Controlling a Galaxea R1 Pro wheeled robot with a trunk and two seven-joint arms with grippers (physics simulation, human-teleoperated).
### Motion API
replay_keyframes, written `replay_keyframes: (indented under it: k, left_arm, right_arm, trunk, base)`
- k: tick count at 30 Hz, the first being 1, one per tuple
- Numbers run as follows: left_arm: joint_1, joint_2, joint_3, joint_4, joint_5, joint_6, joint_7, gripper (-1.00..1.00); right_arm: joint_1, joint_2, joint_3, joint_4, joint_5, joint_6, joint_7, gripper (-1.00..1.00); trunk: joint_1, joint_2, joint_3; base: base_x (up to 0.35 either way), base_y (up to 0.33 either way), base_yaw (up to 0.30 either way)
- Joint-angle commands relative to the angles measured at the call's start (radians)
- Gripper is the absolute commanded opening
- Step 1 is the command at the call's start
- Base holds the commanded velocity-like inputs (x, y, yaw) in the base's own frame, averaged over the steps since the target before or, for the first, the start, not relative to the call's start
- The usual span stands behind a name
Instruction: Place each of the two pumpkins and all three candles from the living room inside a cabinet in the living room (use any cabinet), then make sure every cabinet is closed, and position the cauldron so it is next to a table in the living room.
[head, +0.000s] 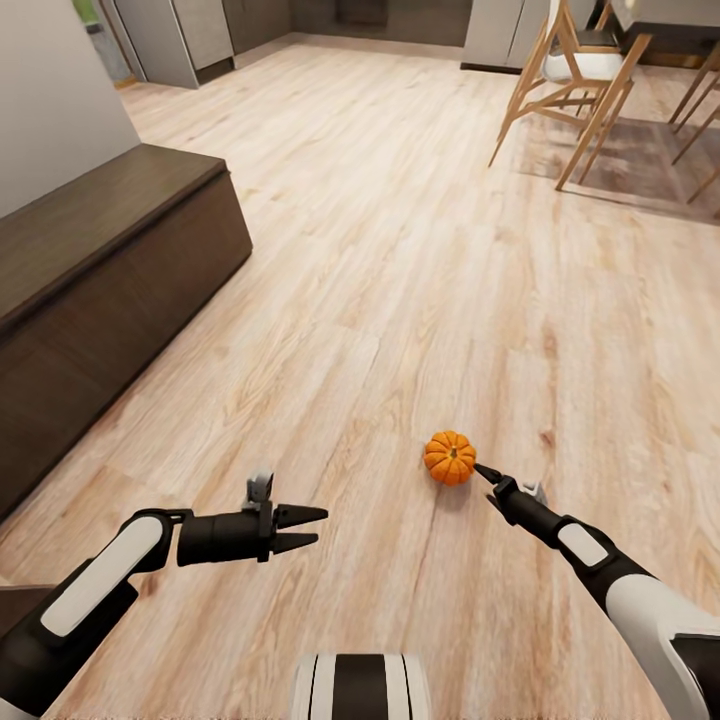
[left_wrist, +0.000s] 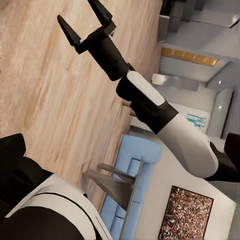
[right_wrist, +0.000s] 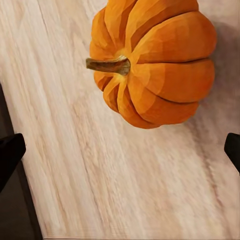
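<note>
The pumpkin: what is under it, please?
The pumpkin sits on the bare wooden floor, with its shadow beside it. The right hand is open just next to it. The spot directly beneath the pumpkin is covered by it.

A small orange pumpkin (head: 450, 457) sits on a pale wood-plank floor (head: 400, 250), near a long dark cabinet (head: 100, 290).

Matt ribbed pumpkin (head: 449, 457) on pale, grained wood floor (head: 400, 260).

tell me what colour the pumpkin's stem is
Brownish tan, against the orange pumpkin; the right wrist view shows the stem best.
</note>
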Motion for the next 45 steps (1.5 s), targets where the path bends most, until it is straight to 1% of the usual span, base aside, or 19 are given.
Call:
replay_keyframes:
  k: [1,4,7,15,26,39,45]
  left_arm:
    - [-0.001,0.001,0.000,0.000,-0.008,0.000,-0.010,1.00]
    - [-0.003,0.001,0.005,-0.015,-0.004,0.001,-0.013,1.00]
    - [-0.005,0.004,0.008,-0.027,0.001,0.002,-0.014,1.00]
    - [-0.005,0.001,-0.003,-0.031,-0.003,0.002,-0.015,1.00]
    - [-0.005,0.001,-0.006,-0.033,-0.004,0.002,-0.014,1.00]
    - [-0.005,0.001,-0.006,-0.032,-0.006,0.002,-0.013,1.00]
    - [-0.005,0.001,-0.006,-0.033,-0.007,0.001,-0.012,1.00]
  right_arm:
    - [0.000,-0.001,0.000,0.001,-0.008,0.008,0.008,1.00]
    - [0.000,-0.014,0.001,0.005,-0.009,0.008,0.038,1.00]
    - [0.000,-0.021,0.003,0.006,-0.008,0.007,0.052,1.00]
    - [0.000,-0.024,0.002,0.006,-0.007,0.006,0.056,1.00]
    - [0.000,-0.024,0.001,0.006,-0.007,0.007,0.056,1.00]
    - [0.000,-0.023,0.002,0.006,-0.009,0.008,0.056,1.00]
    - [0.000,-0.023,0.002,0.006,-0.009,0.007,0.055,1.00]
  trunk:
    - [0.000,-0.001,-0.005]
    - [0.002,-0.001,-0.016]
    - [0.003,-0.002,-0.028]
    - [0.007,-0.004,-0.059]
    - [0.011,-0.006,-0.101]
    - [0.011,-0.006,-0.101]
    - [0.011,-0.006,-0.101]
  base:
    - [0.000,0.000,0.000]
    - [0.000,0.000,0.000]
    - [0.000,0.000,0.000]
    - [0.000,0.000,0.000]
    - [0.000,0.000,0.000]
    - [0.005,0.000,0.000]
    - [0.170,0.000,0.000]
